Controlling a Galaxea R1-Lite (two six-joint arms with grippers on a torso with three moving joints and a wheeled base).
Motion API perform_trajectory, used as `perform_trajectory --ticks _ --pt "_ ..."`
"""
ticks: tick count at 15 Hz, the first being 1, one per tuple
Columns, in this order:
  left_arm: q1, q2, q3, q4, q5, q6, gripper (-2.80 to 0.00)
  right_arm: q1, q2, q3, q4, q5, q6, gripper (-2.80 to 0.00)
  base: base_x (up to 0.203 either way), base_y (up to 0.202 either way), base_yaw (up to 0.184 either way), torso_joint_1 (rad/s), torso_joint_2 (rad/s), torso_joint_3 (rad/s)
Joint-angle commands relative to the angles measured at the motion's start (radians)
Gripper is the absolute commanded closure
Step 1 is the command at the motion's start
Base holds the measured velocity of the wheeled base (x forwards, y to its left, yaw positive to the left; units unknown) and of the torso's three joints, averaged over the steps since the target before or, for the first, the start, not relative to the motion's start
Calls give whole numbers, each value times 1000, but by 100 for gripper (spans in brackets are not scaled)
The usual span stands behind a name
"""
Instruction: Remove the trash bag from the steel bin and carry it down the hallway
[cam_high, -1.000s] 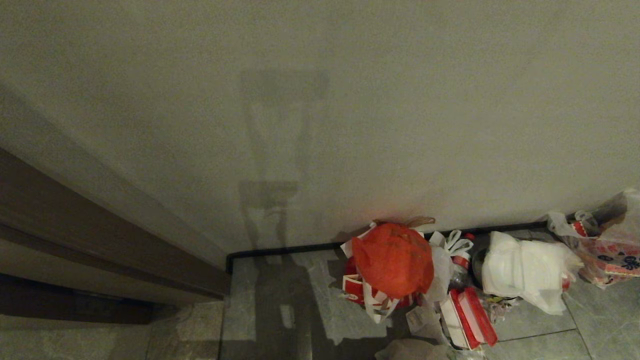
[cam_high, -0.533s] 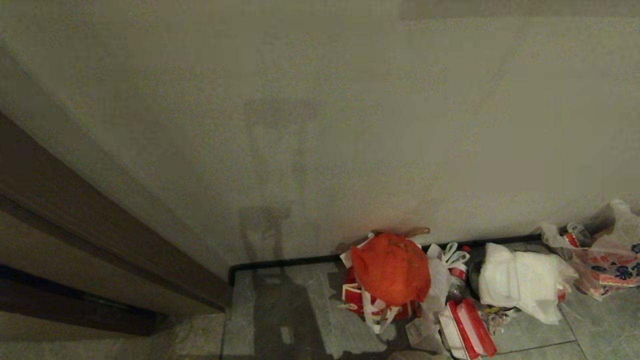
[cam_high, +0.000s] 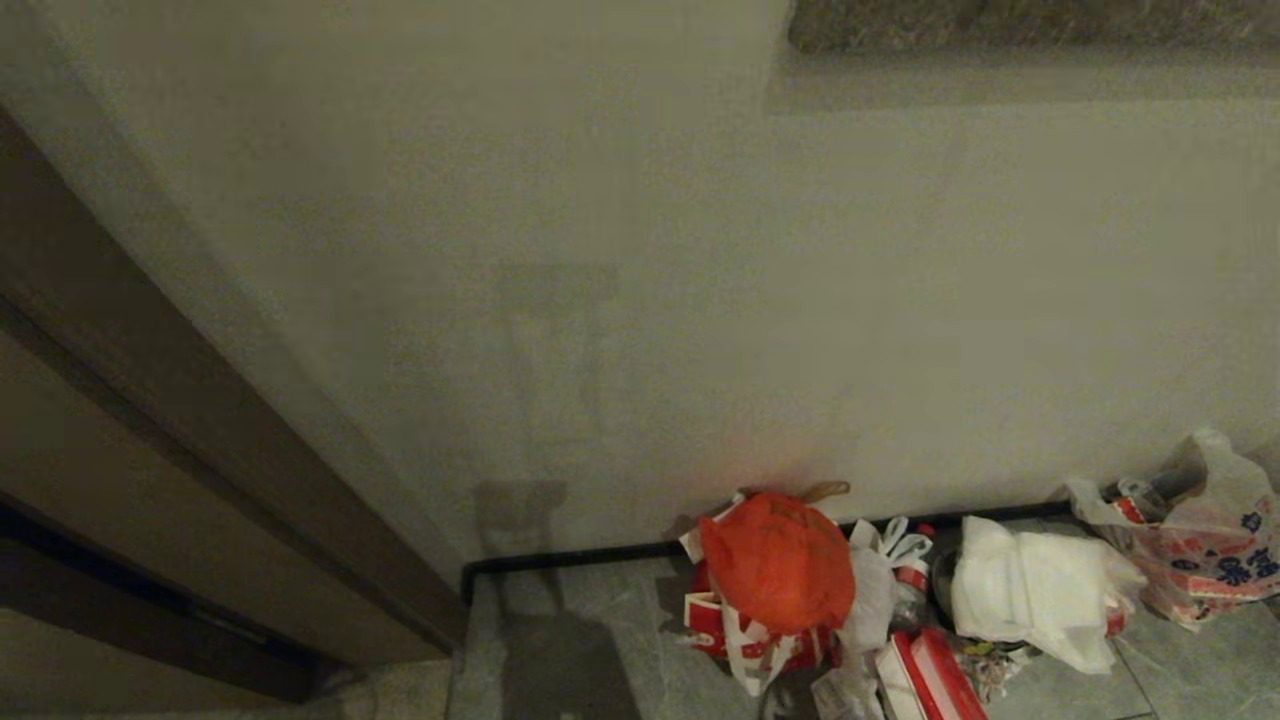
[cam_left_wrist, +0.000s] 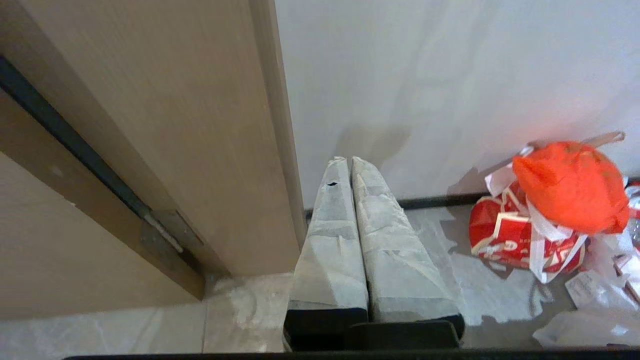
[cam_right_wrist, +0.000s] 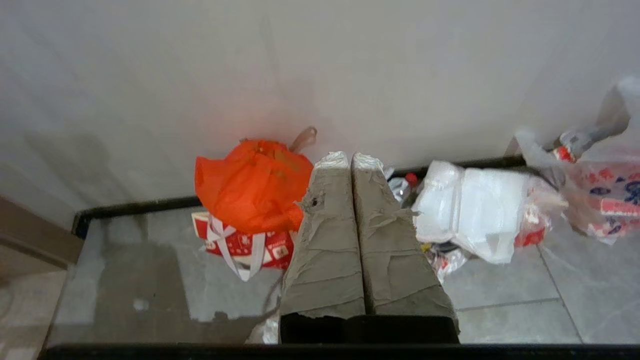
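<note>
A: By the wall (cam_high: 640, 300) at the end of the floor (cam_high: 590, 650), a pile of rubbish sits against the black skirting (cam_high: 570, 555). An orange-red bag (cam_high: 778, 560) lies on top of a red and white carrier bag (cam_high: 712, 618), with a white bag (cam_high: 1035, 585) and a printed bag (cam_high: 1200, 550) further to the right.

B: What has just changed?

A: The whole head view has slid. The pile now sits lower in the picture and more wall shows above it. The camera tipped up; the rubbish did not move.

B: And the arms?

A: The left end effector (cam_left_wrist: 350, 162) has its two taped fingers pressed together and holds nothing. It hangs near the door frame (cam_left_wrist: 165, 150). The right end effector (cam_right_wrist: 350, 157) is pinched together too, and empty, pointing at the pile.

B: Where are the steel bin and its trash bag?

A: Neither one shows in any view. The robot probably has to turn or drive to find them, so the job has hardly begun.
</note>
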Motion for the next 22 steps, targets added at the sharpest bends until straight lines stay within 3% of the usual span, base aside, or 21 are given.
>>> perform_trajectory --ticks 1,22 --pt "0 1 0 -1 0 0 0 0 2 2 0 0 1 0 0 0 0 -2 2 202" --pt "0 1 1 -1 1 0 0 -1 2 2 0 1 0 0 0 0 0 2 1 191"
